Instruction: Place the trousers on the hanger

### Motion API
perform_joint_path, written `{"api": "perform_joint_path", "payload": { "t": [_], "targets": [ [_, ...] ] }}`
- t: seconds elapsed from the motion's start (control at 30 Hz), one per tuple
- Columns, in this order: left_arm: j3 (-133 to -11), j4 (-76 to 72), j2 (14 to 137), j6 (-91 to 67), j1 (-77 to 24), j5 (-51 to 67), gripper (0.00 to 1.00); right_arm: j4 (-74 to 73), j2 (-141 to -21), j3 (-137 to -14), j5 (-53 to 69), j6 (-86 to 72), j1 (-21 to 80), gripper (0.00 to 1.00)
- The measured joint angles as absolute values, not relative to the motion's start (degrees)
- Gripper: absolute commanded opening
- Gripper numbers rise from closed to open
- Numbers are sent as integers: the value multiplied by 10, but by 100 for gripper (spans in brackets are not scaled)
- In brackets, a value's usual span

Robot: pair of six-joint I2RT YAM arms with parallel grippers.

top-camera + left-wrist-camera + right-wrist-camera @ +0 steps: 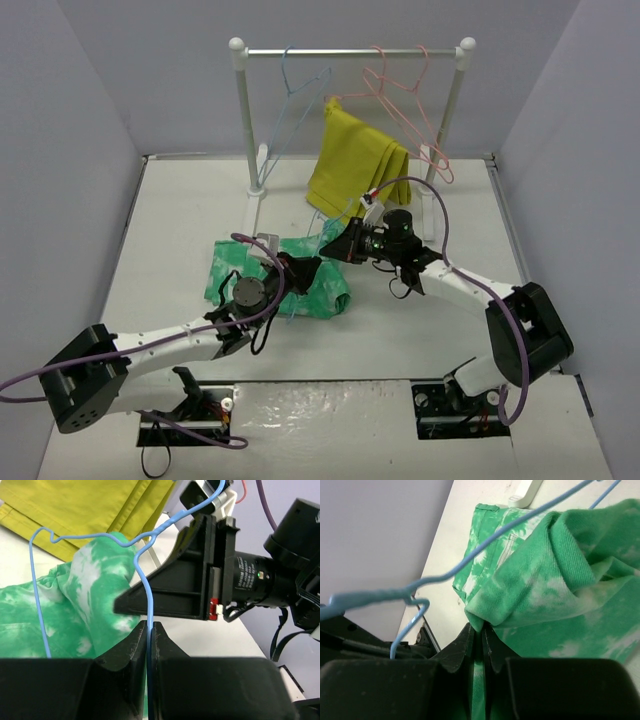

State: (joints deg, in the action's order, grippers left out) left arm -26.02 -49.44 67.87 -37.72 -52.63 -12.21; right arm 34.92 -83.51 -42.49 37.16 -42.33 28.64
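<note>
Left fingers [125, 650] pressed together on the hanger [146, 600] wire. Right fingers [457, 650] pinch a fold of the trousers [555, 565], possibly a hem; the view is unclear. Trousers lie heaped mid-way across the bench [170, 210], hanger over them. Judged: cloth soft, limp and bulky, liable to slide off thin springy wire. Grip a thick folded edge.

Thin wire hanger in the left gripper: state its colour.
Light-blue wire hanger; clearest in left wrist view.
</note>
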Motion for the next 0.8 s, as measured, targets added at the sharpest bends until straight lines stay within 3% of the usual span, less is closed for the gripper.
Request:
{"api": "perform_joint_path", "payload": {
  "t": [0.43,0.8],
  "targets": [
    [-216,-624,785,-432,-467,-46,0,376,-840,-401,430,-418,279,0],
    [-214,-630,706,-448,-406,-11,0,364,-863,-408,472,-376,297,0]
  ]
}}
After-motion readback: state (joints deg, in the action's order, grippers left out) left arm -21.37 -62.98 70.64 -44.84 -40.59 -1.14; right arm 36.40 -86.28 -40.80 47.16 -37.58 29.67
